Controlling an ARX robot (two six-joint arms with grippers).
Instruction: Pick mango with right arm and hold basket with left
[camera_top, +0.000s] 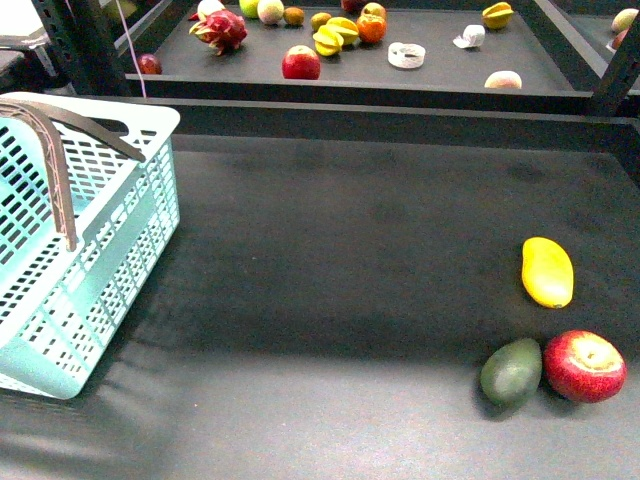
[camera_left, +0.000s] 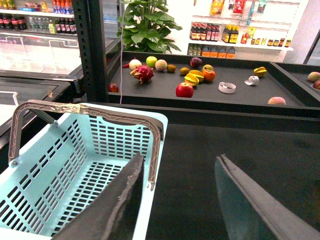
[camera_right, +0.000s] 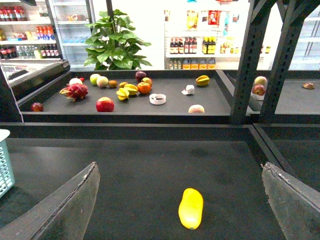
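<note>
The yellow mango (camera_top: 547, 271) lies on the dark table at the right, and in the right wrist view the mango (camera_right: 191, 208) sits on the mat ahead of my open right gripper (camera_right: 180, 172), between the lines of its wide-spread fingers. The light blue basket (camera_top: 70, 250) stands at the table's left edge with its brown handle (camera_top: 60, 165) folded over. My open left gripper (camera_left: 177, 162) is still short of the basket; in the left wrist view one finger lines up with the basket's right side, the other with the table. Neither arm shows in the front view.
A dark green oval fruit (camera_top: 511, 371) and a red apple (camera_top: 585, 366) lie together just nearer than the mango. A raised back shelf (camera_top: 440, 75) carries several fruits, among them a dragon fruit (camera_top: 222, 30), an apple (camera_top: 301, 63) and starfruits (camera_top: 335, 36). Dark frame posts (camera_right: 247, 60) flank the shelf.
</note>
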